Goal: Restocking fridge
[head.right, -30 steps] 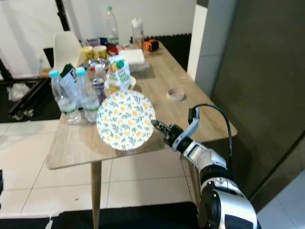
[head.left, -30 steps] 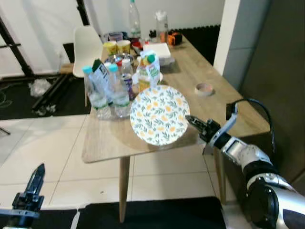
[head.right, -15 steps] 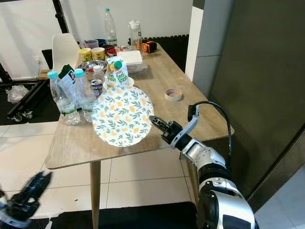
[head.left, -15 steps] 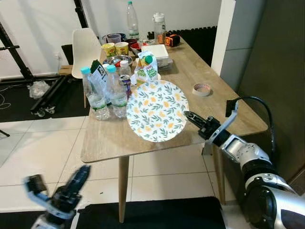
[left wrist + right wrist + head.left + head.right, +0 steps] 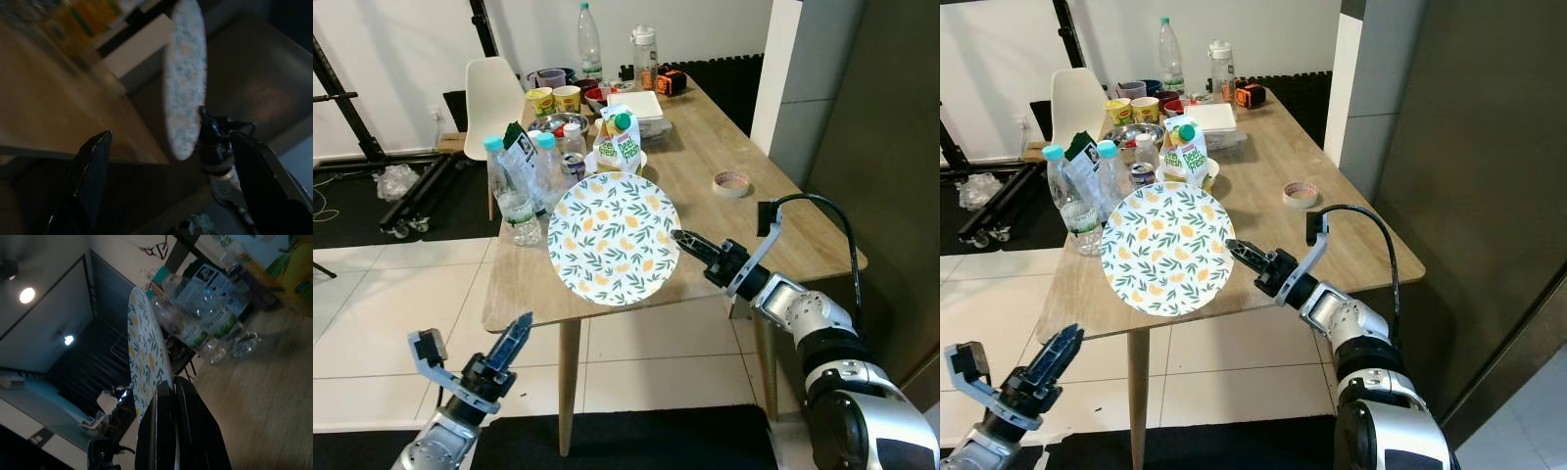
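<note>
R gripper (image 5: 679,237) is clamped on the rim of the floral plate (image 5: 613,238); fingers pressed close together w/ the plate edge pinched between them. Plate is held up on edge, nearly vertical, patterned face toward the head cam, over the near part of the wooden table (image 5: 773,220). R arm reaches in from the table's right side, black cable looping over the wrist.

L gripper (image 5: 512,340) is low, in front of the table's near edge & over the tiled floor (image 5: 372,313), fingers spread apart, holding nothing.

Behind the plate: clear water bottles (image 5: 514,196), a can (image 5: 575,164) partly covered by the plate, a green-and-white juice carton (image 5: 625,142). Further back, a metal bowl (image 5: 553,122), yellow cups (image 5: 553,99), a white box (image 5: 641,105), two tall bottles (image 5: 590,39). Tape roll (image 5: 732,183) sits alone nr the right edge. White chair (image 5: 494,93) at the far left corner.

R wrist view shows the plate edge-on & the grip at the rim, which the head views can't resolve; bottle labels (image 5: 217,323) are also readable there. L wrist view is dim & blurred: plate (image 5: 185,78) seen side-on w/ the R gripper (image 5: 208,125) on its edge, table underside dark; carton shapes there too smeared to make out.

Dark fridge panel (image 5: 1489,176) stands right of the table, cut off by the frame.
</note>
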`<state>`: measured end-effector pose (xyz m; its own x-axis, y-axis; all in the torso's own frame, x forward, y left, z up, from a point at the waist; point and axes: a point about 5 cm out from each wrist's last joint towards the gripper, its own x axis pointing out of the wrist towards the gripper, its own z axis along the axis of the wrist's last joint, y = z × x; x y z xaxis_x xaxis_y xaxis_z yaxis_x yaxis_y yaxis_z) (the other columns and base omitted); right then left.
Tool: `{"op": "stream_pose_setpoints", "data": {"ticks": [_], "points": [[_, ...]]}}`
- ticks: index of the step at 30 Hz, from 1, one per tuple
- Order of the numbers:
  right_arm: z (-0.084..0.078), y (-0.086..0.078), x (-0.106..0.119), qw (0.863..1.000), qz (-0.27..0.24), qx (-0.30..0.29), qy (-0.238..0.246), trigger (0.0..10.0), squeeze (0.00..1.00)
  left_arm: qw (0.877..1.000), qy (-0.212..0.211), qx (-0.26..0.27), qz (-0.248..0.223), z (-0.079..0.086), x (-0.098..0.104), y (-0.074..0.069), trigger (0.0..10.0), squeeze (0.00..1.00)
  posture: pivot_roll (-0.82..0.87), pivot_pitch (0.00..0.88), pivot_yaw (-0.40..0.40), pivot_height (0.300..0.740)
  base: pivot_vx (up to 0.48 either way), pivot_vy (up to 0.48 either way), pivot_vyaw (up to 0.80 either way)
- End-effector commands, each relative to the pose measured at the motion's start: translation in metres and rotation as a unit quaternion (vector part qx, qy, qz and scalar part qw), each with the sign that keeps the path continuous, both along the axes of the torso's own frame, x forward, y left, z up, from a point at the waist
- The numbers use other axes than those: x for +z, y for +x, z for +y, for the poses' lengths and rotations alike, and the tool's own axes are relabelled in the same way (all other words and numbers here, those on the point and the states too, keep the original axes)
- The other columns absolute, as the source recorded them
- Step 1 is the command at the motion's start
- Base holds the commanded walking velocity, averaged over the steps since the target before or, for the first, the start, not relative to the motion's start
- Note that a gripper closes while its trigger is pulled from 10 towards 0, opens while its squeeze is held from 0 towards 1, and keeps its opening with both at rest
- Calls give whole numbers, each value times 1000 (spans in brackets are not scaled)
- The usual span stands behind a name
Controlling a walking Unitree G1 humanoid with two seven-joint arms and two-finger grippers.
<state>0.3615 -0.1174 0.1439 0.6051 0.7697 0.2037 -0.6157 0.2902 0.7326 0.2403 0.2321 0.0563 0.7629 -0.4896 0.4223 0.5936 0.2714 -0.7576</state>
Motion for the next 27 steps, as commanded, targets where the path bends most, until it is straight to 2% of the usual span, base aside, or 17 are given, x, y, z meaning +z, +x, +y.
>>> {"op": "stream_pose_setpoints", "data": {"ticks": [1, 5, 25, 27], "points": [[7, -3, 1, 1000, -7, 23, -5, 0, 0, 1000, 7, -17, -8, -7, 4, 4, 10000, 0, -19, 0, 32, 740, 0, 0, 0], [11, -6, -1, 999, -10, 37, -9, 0, 0, 1000, 10, -25, -15, -13, 7, 8, 10000, 0, -19, 0, 32, 740, 0, 0, 0], [25, -22, -2, 995, -25, 96, 0, 0, 0, 999, 17, -28, -5, -19, 5, 12, 10000, 0, -33, 0, 38, 740, 0, 0, 0], [27, -23, -3, 994, -25, 102, -2, 0, 0, 999, 15, -28, -5, -20, 5, 12, 9686, 0, -33, 0, 38, 740, 0, 0, 0]]}}
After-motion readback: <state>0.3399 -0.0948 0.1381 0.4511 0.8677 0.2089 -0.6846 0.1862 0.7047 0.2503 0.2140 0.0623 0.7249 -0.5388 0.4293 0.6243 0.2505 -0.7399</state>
